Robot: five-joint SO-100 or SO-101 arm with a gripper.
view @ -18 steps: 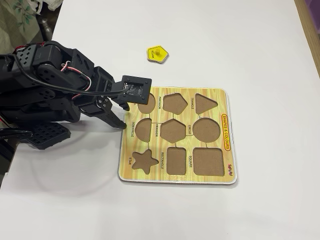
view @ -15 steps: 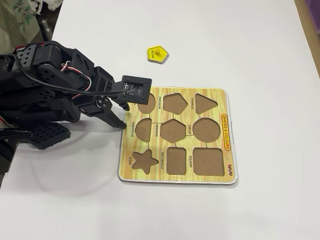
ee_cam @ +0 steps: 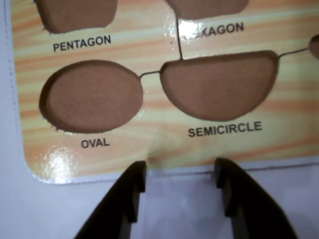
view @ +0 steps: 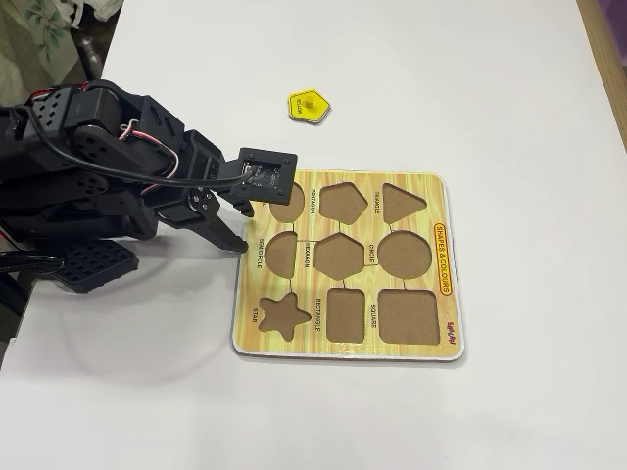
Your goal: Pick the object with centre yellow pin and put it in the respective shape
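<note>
The object with centre yellow pin (view: 309, 106), a small yellow pentagon piece, lies flat on the white table beyond the board in the fixed view. It is out of the wrist view. The respective shape is the brown pentagon recess (view: 344, 202) in the board's far row, and only its lower edge (ee_cam: 75, 12) shows at the top left of the wrist view. My gripper (view: 242, 227) hovers at the board's left edge, well short of the piece. Its fingertips (ee_cam: 180, 167) stand open just off the board's rim, below the oval and semicircle recesses, with nothing between them.
The yellow wood-grain shape board (view: 431, 191) has several empty brown recesses, among them the hexagon (view: 339, 256), triangle (view: 403, 201), oval (ee_cam: 91, 95) and semicircle (ee_cam: 218, 84). My black arm (view: 88, 176) fills the left side. The table's right edge (view: 602, 59) runs along the far right.
</note>
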